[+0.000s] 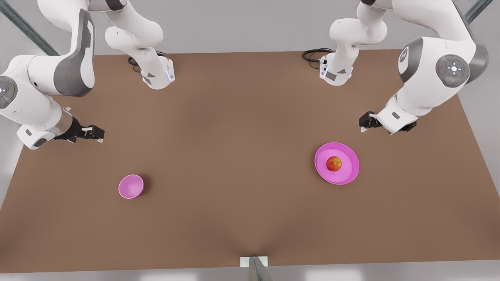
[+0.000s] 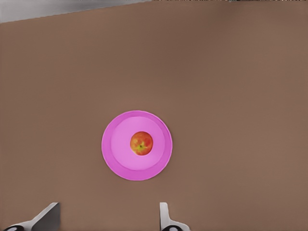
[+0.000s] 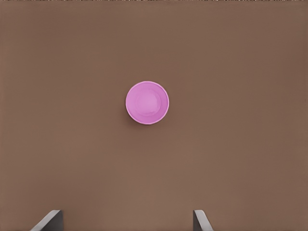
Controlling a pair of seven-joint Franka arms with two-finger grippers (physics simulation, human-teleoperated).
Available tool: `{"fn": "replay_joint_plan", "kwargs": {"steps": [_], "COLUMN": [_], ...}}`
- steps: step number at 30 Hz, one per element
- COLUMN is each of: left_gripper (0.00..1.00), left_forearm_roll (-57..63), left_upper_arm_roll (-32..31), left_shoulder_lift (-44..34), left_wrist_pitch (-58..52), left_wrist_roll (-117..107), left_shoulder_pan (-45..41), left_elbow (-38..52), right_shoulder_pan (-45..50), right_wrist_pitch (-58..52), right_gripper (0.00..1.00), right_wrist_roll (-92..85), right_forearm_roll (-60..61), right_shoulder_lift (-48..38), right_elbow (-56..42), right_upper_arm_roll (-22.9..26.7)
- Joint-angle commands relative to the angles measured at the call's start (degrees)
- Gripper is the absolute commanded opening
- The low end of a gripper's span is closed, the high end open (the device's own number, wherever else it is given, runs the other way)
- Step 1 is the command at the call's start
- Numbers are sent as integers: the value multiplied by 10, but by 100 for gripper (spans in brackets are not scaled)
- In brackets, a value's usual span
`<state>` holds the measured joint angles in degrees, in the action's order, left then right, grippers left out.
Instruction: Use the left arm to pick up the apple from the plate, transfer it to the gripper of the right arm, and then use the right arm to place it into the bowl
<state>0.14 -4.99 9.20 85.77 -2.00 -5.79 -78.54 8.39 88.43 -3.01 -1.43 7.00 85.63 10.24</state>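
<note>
Your brown table (image 1: 242, 156) holds the apple (image 1: 334, 164) on the plate (image 1: 349, 175) at centre right and the bowl (image 1: 131, 186) at lower left. The left gripper (image 1: 367, 121), fingers apart, hovers near the plate; the right gripper (image 1: 91, 133), also spread, waits at the left edge. A round apple may roll off-centre if you descend misaligned.

One apple (image 1: 334, 163), one plate (image 1: 349, 176), one bowl (image 1: 131, 186), apparently two claws, on one table (image 1: 234, 156).

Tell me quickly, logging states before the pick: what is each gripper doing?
Left gripper: jaws open, empty, above the table near the plate.
Right gripper: jaws open, empty, waiting.
</note>
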Motion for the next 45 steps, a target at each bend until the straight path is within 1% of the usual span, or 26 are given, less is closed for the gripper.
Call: {"fn": "replay_joint_plan", "kwargs": {"steps": [1,2,3,5,6,8,10,11,13,19,29,32,35,41,45], "left_gripper": [100,100,100,100,100,100,100,100,100,100,100,100,100,100,100], "left_forearm_roll": [4,3,0,0,-3,-4,-4,-4,-4,-4,-4,-4,-4,0,0], "left_upper_arm_roll": [0,1,1,1,1,1,2,2,2,1,0,0,0,2,1], "left_shoulder_lift": [6,20,25,22,19,20,20,24,28,49,115,115,127,128,152], "left_wrist_pitch": [19,26,97,223,329,382,494,529,569,623,645,644,644,645,655], "left_wrist_roll": [39,39,31,-14,-27,-28,-31,-34,-34,-43,-44,-48,-46,-41,-42], "left_shoulder_pan": [1,3,1,1,4,4,5,13,14,3,2,-10,-9,-4,-3], "left_elbow": [1,0,-39,-144,-226,-268,-348,-370,-403,-448,-449,-454,-458,-458,-458], "right_shoulder_pan": [0,0,0,0,0,0,0,0,0,-1,-1,-1,-1,-1,-1], "right_wrist_pitch": [12,11,12,12,11,11,12,12,12,12,12,12,11,12,12], "right_gripper": [100,100,100,100,100,100,100,100,100,100,100,100,100,100,100], "right_wrist_roll": [-18,-18,-18,-18,-19,-19,-19,-19,-19,-19,-19,-19,-19,-19,-24], "right_forearm_roll": [0,0,0,0,0,0,0,0,0,0,0,0,0,0,0], "right_shoulder_lift": [-1,-1,-1,-1,-1,-1,-1,-1,-1,-1,0,0,1,1,1], "right_elbow": [0,0,0,0,0,0,0,0,0,0,0,0,0,0,-1], "right_upper_arm_roll": [0,0,0,0,0,0,0,0,0,0,0,0,0,0,0]}}
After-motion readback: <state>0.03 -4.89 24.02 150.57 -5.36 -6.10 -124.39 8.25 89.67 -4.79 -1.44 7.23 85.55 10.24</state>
